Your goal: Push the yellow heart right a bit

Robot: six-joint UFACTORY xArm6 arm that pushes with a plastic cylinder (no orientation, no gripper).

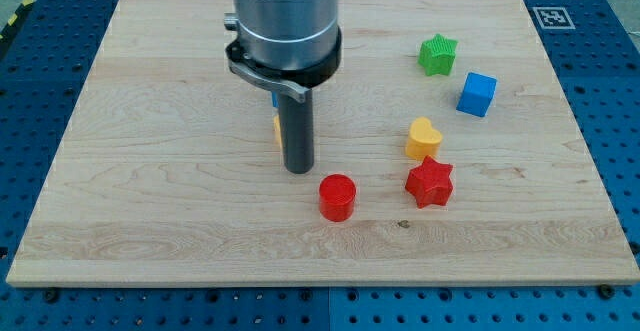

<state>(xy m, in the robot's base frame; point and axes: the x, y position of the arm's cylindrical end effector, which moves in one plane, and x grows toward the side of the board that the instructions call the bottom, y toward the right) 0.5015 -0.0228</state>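
Note:
The yellow heart [423, 137] lies on the wooden board [150, 171], right of centre, just above the red star [430, 182], close to or touching it. My tip [299, 169] rests on the board well to the heart's left, with bare wood between them. The red cylinder [337, 197] stands just below and right of my tip. The rod hides most of an orange-yellow block [277, 131] and a blue block [274, 100] behind it; only their left edges show.
A green star [437, 55] and a blue cube [477, 94] lie up and right of the heart. The arm's grey body [285, 16] covers the board's top middle. Blue perforated table surrounds the board.

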